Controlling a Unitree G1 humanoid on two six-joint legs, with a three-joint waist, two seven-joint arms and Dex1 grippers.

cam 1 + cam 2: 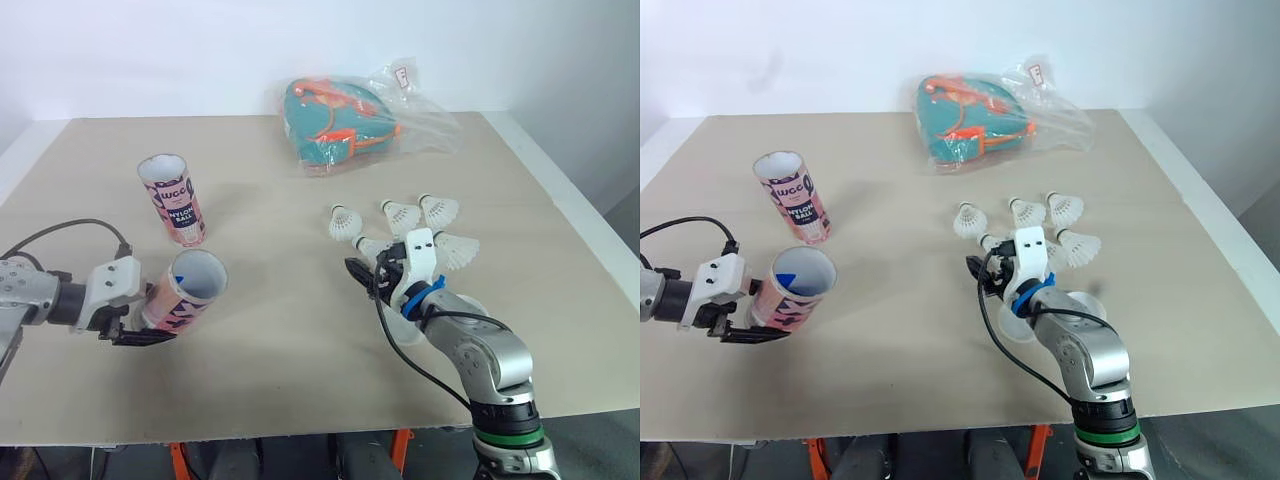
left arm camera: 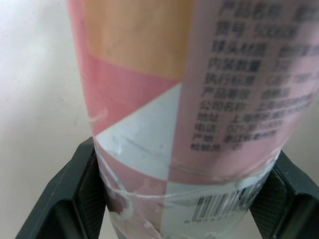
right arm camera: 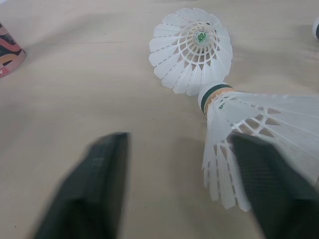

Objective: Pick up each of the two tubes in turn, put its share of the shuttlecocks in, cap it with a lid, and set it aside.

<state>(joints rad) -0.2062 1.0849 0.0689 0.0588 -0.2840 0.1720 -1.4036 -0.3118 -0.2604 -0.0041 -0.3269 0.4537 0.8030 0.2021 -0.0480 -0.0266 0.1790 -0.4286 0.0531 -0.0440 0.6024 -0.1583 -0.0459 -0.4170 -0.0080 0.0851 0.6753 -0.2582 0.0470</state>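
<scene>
tube [image 1: 187, 290] tilted, clamped in left end effector [image 1: 145, 330]
right end effector [image 3: 182, 184] spread open — by a shuttlecock [image 3: 259, 119] lying on worktop [image 1: 280, 200]

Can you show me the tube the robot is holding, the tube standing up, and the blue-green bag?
held tube [image 1: 172, 300], left eye view, on its pink side wall.
standing tube [image 1: 178, 205], left eye view, on its label.
blue-green bag [image 1: 330, 125], left eye view, on its teal middle.
</scene>
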